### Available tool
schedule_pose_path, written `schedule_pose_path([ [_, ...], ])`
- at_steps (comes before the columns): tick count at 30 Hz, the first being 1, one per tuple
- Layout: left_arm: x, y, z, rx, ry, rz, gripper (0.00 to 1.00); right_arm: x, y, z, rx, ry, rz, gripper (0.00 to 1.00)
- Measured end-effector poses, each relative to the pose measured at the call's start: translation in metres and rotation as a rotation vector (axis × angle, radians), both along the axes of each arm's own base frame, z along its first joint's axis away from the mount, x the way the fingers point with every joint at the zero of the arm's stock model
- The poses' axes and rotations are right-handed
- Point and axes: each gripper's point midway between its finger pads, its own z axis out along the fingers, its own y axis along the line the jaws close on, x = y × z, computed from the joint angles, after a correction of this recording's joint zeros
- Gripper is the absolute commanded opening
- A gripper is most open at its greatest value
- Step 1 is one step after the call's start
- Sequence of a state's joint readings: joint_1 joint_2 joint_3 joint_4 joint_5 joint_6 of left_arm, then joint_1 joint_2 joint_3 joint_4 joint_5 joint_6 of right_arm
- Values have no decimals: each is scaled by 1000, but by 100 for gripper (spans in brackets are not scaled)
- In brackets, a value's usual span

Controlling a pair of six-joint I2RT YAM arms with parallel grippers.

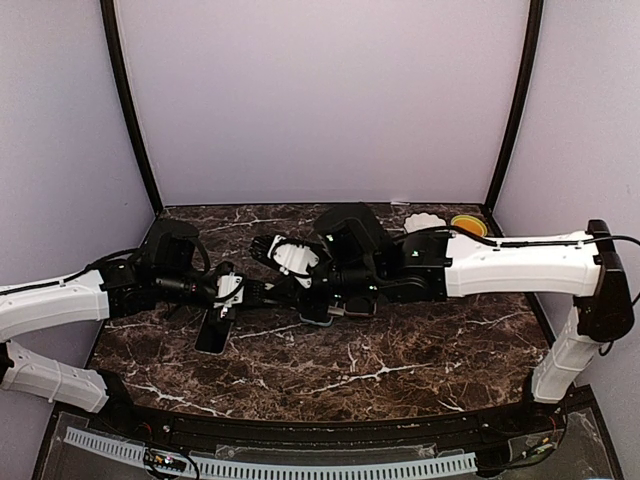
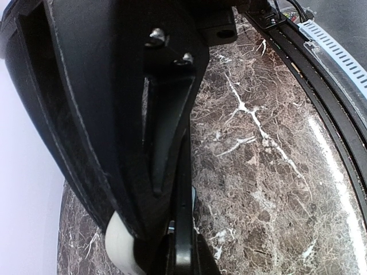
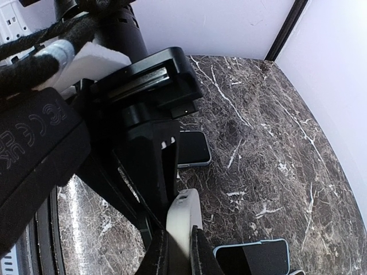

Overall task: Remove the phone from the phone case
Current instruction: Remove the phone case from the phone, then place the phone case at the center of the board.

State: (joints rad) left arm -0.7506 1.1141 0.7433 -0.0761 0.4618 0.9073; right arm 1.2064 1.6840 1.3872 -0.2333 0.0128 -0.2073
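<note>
Left hand clamped closed, right hand likewise, both well above table

SITE: robot test lab | ENCLOSURE: plain lavender booth panels, black corner posts | BENCH: dark marble-pattern tabletop | NEAR EDGE: slotted cable duct

phone: dark slab, glossy black face up, thin pale edge, flat on tabletop, left of centre, long axis roughly front-to-back. phone case: light-blue rim around a dark face, also flat, near centre, right of phone, not touching it. Can't tell if it's empty.
</note>
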Motion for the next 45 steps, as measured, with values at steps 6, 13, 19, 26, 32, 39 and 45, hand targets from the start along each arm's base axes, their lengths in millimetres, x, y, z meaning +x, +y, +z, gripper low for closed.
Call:
schedule_pose_path([
  [6, 6, 7, -4, 17, 0, 33, 0, 3, -15, 1, -14, -2, -33, 0],
  [13, 19, 24, -1, 30, -22, 113, 0, 25, -60, -28, -146, 42, -151, 0],
  [19, 24, 28, -1, 37, -34, 143, 0, 34, -81, -33, -183, 67, -218, 0],
  [26, 38, 34, 8, 25, -83, 202, 0, 58, -108, -25, -165, 93, -334, 0],
  [32, 46, 40, 17, 11, -118, 243, 0, 105, -131, -1, -22, 131, -504, 0],
  [39, 47, 40, 19, 5, -125, 246, 0, 183, -151, 23, 258, 240, -704, 0],
  [45, 48, 40, 19, 4, -125, 247, 0, 260, -141, 7, 449, 391, -718, 0],
])
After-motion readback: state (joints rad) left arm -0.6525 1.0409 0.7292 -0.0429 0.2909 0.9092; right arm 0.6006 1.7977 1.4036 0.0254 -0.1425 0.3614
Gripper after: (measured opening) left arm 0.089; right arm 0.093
